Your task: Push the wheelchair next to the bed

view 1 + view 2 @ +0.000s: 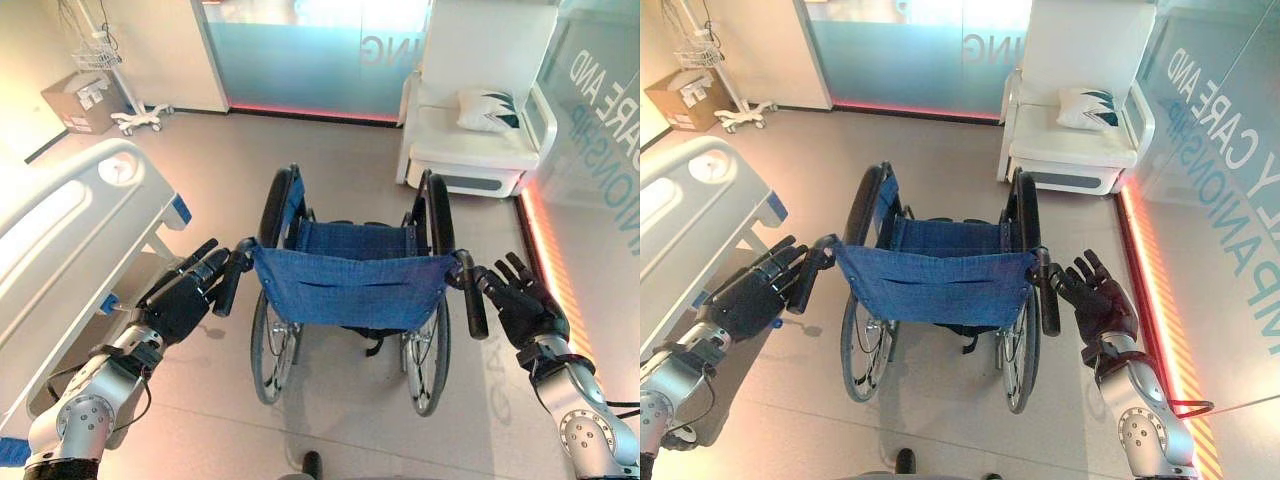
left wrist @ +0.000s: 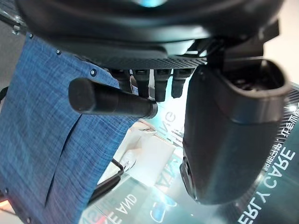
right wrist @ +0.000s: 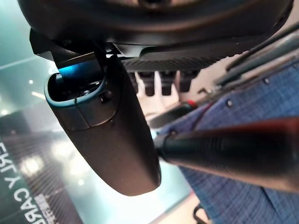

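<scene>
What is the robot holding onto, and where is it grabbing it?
Nothing is gripped yet. The left hand and right hand sit open, fingers straight, right beside the wheelchair push handles, not curled around them.

Bright, even light — wrist views perhaps slightly soft; red glow along wall base.

My bed (image 1: 70, 215) is cut off at the view's left edge. The blue backrest (image 1: 350, 285) hides most of the wheelchair (image 1: 350, 300) seat. Contact between my left hand (image 1: 185, 295) and the push handle (image 1: 228, 285): cannot tell.
</scene>
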Motion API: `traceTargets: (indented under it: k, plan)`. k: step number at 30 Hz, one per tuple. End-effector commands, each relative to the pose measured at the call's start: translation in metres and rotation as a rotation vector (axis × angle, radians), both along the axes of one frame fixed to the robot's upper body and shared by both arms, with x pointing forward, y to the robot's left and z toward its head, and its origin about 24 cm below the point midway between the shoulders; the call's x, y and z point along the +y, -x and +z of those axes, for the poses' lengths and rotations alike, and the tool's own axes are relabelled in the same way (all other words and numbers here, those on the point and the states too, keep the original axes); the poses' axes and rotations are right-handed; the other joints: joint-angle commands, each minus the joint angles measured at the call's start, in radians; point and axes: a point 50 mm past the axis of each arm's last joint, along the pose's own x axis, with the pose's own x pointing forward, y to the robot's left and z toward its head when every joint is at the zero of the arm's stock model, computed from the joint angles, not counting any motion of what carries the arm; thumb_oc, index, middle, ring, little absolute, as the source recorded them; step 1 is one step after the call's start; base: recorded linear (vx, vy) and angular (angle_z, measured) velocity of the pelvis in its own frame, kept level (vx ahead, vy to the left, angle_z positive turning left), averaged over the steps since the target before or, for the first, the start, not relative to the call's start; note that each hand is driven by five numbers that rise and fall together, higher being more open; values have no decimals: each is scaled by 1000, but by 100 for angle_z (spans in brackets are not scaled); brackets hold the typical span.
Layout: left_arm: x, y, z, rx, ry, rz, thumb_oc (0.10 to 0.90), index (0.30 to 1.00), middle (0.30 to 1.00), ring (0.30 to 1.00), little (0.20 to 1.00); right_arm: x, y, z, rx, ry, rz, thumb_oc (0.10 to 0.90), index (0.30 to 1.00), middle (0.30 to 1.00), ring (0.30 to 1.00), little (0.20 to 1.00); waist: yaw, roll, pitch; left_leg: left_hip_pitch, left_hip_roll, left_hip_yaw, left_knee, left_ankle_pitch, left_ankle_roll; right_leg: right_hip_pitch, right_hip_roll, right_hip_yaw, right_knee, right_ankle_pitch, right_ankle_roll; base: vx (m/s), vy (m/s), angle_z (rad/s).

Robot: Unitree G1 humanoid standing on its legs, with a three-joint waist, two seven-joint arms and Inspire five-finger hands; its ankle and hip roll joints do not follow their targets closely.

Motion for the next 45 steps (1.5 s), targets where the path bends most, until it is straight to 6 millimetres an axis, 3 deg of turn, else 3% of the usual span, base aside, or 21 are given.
traceTargets:
  k: [1, 22, 27, 31, 45]
  plan:
    - [-54, -19, 56, -300, 130, -357, 800, 900, 900, 900, 900, 14, -12, 62, -300, 44, 128, 800, 900, 900, 900, 900, -10, 31, -56, 34, 56, 48, 11, -52, -45, -66, -37, 10, 17, 63, 4, 0, 0, 0]
    - [-60, -18, 66, -259, -10, -372, 800, 900, 900, 900, 900, 14, -14, 61, -274, 38, 169, 800, 900, 900, 900, 900, 1, 32, -55, 32, 56, 36, 11, -46, -47, -61, -31, -1, 13, 62, 3, 0, -1, 1]
    - [-58, -17, 65, -246, 1, -344, 800, 900, 900, 900, 900, 14, -13, 54, -209, 121, 216, 800, 900, 900, 900, 900, 3, 30, -57, 29, 57, 36, 11, -42, -49, -64, -30, -3, 15, 61, 3, 0, 0, 0]
    - [-55, -17, 67, -241, 10, -326, 800, 900, 900, 900, 900, 3, -11, 44, -86, 263, 213, 800, 900, 900, 900, 900, 4, 25, -55, 31, 58, 37, 11, -40, -51, -59, -30, -7, 13, 63, 3, 0, 0, 0]
    - [-56, -23, 66, -232, -10, -313, 800, 900, 900, 900, 900, -16, -23, 37, 117, 474, 222, 800, 900, 900, 900, 900, 28, 11, -53, 36, 53, 16, 11, -40, -53, -43, -29, -27, 10, 62, 4, 5, -1, 0]
